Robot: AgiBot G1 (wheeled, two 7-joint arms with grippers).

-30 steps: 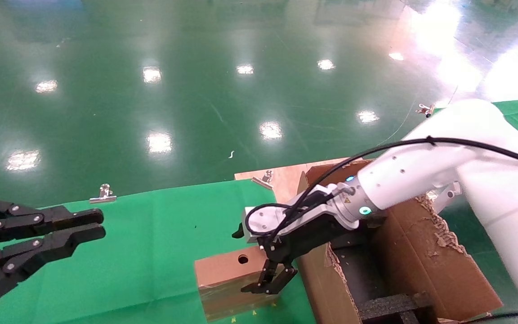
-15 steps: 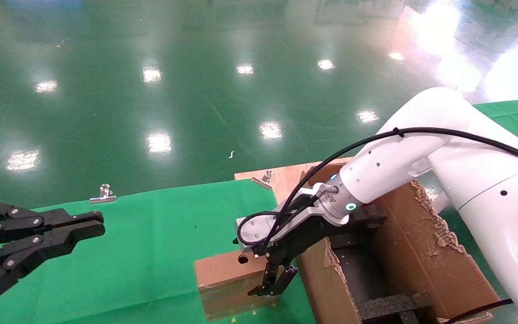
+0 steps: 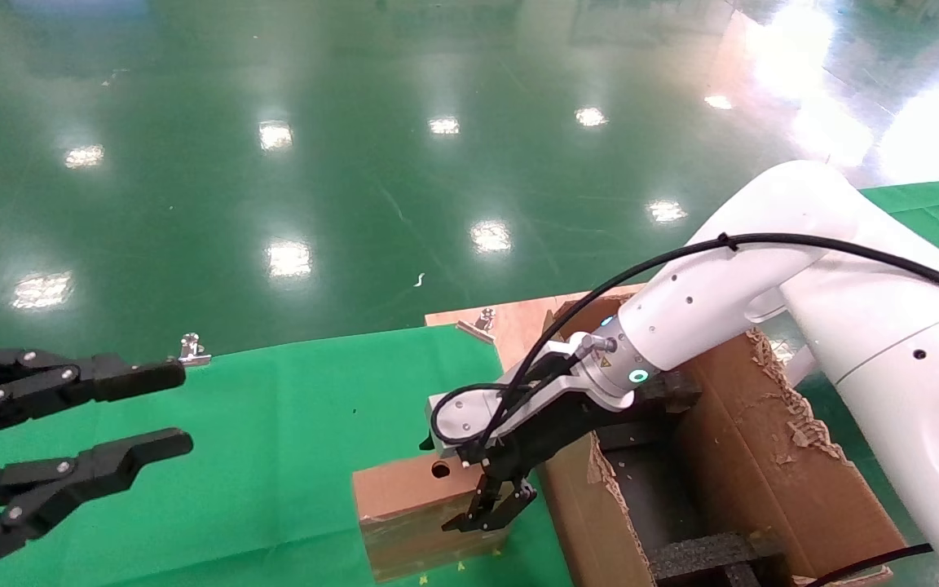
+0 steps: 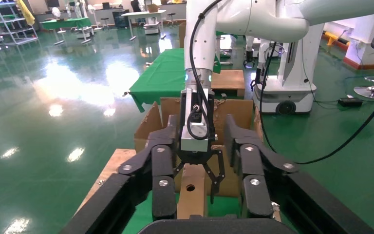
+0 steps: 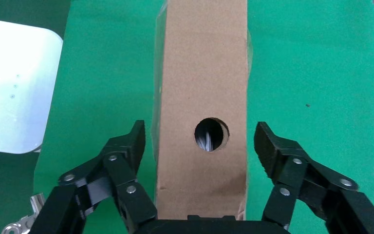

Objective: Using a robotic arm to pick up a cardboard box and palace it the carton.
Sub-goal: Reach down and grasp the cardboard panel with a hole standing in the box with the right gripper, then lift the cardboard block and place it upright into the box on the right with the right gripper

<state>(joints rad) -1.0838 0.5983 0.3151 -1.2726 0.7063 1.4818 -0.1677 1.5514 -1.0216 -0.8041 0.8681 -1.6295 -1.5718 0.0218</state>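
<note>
The small brown cardboard box [image 3: 404, 505] with a round hole lies on the green cloth, just left of the carton [image 3: 763, 465]. My right gripper [image 3: 482, 515], on the white robotic arm [image 3: 722, 302], hangs over the box's right end. In the right wrist view it [image 5: 200, 139] is open, one finger on each side of the box [image 5: 202, 73], with gaps between pads and box. My left gripper [image 3: 176, 408] hovers open at the far left over the cloth, holding nothing. From the left wrist it [image 4: 201, 122] faces the box [image 4: 191, 195].
The carton has ragged torn flaps and black foam inserts [image 3: 714, 554] inside. Metal clips [image 3: 186, 350] [image 3: 478, 322] sit along the cloth's far edge, by a bare wooden board [image 3: 518, 322]. Green glossy floor lies beyond. A white device [image 5: 9, 87] shows in the right wrist view.
My left gripper has opened from shut. The right arm shifted a little left and lower over the box's end, fingers still spread.
</note>
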